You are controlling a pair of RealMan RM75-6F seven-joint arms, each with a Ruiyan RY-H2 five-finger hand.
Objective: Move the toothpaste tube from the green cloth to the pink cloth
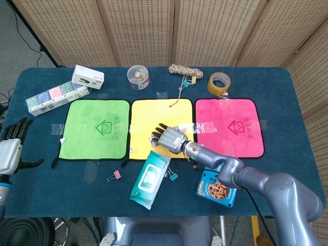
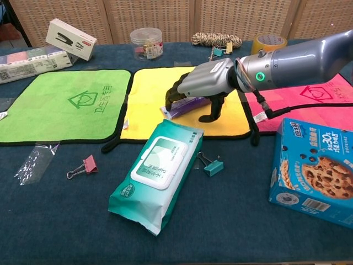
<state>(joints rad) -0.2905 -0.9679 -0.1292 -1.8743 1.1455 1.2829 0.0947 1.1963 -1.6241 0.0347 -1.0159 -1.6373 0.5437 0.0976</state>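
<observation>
**Right hand curled over the tube on the yellow cloth**

The right hand (image 2: 201,91) sits on top of the toothpaste tube (image 2: 179,107), fingers curled down around it; whether they grip firmly, I cannot tell. The tube lies on the yellow cloth (image 2: 148,94), long axis running roughly toward the pink cloth (image 2: 331,91), which is just beside the yellow cloth. The left hand (image 1: 11,148) hangs spread, well beyond the green cloth (image 2: 66,105). Counted: 1 tube, 3 cloths, 2 hands.
</observation>
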